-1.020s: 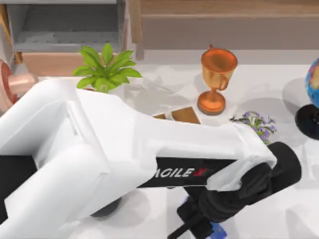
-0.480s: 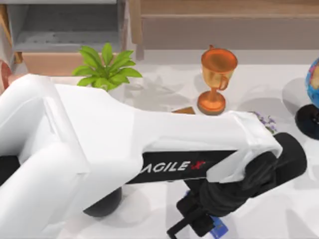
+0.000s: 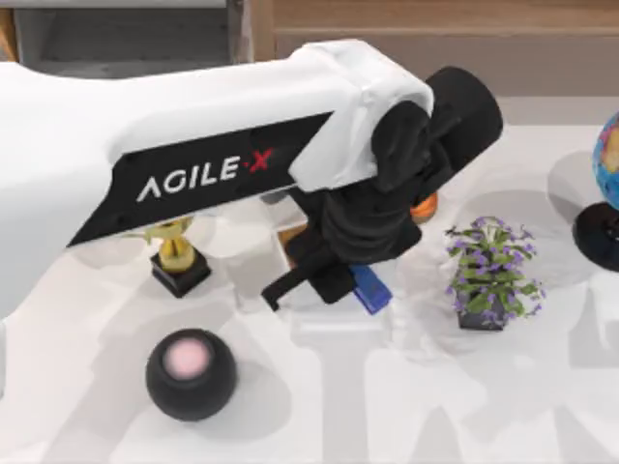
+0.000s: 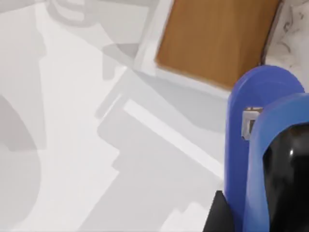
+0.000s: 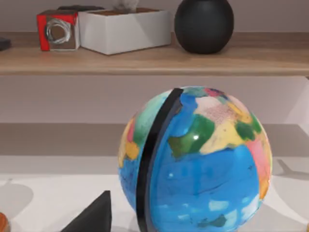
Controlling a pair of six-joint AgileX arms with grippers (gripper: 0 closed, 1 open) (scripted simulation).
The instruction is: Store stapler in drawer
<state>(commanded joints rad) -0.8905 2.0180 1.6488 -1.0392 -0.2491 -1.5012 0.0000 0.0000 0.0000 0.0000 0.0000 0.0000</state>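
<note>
Left arm extends rightward across table centre; left gripper [image 3: 334,280] points down, clamped on the stapler [image 3: 368,287], held raised above the tissue box [image 4: 217,41], near the purple plant [image 3: 488,271].

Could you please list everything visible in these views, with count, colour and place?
stapler: one, bright blue, held off the table at mid-table
tissue box: one, white with brown top, beneath the stapler
drawer: one, grey inside, back left
small trophy: one, gold on black base, left
black ball: one, pink spot on top, front left
purple-flowered plant: one, right of centre
globe: one, mostly blue, right edge
left gripper: black, holding the stapler
</note>
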